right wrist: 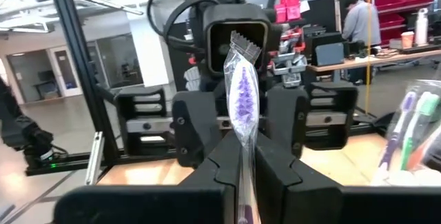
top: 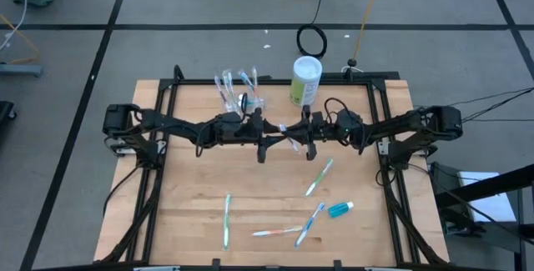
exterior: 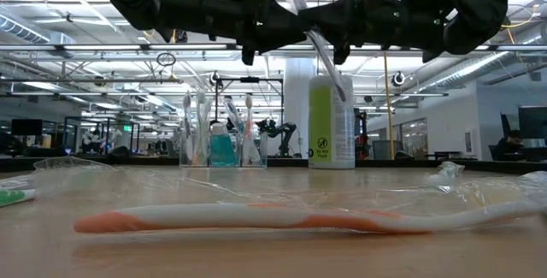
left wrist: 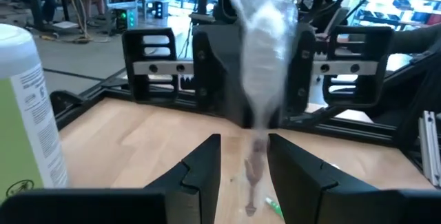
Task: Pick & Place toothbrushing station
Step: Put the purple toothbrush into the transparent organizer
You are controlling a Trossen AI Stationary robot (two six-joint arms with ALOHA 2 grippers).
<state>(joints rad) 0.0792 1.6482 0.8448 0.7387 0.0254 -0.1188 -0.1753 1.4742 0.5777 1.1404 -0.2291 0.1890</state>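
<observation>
pincers meet midair: right pincer (right wrist: pixel 241 165) clamps wrapped purple toothbrush (right wrist: pixel 242 93), left pincer (left wrist: pixel 244 172) seemingly ajar.

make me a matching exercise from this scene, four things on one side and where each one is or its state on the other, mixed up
Things:
1. wrapped purple toothbrush
2. white-and-green canister
3. clear holder
4. blue toothpaste tube

Places or states:
A. lying flat on the near right part of the table
B. pinched in the shut right tool, up in the air
C. upright at the far edge, right of the holder
D. at the far edge, brushes standing in it

Pairs: 1-B, 2-C, 3-D, 4-A
</observation>
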